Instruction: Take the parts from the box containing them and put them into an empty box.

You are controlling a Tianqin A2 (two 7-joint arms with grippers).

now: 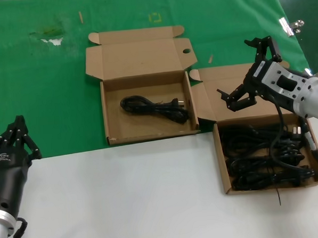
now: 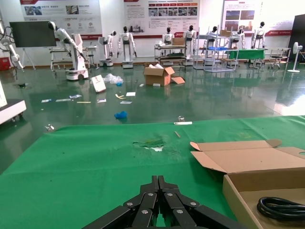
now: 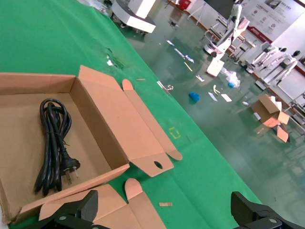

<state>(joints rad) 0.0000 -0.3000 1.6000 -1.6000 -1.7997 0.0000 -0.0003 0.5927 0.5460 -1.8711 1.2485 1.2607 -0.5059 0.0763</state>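
Observation:
Two flat brown cartons lie open side by side. The middle carton holds one coiled black power cord. The right carton holds several black power cords. My right gripper is open and empty, hovering above the right carton's lid, short of the cords. In the right wrist view its fingers stand wide apart over the green cloth, with the middle carton and its single cord beyond. My left gripper is shut and empty, parked at the lower left; it also shows in the left wrist view.
The cartons sit where the green cloth meets the white table. My right arm's own black cable hangs over the right carton. A torn patch and small scraps lie on the cloth.

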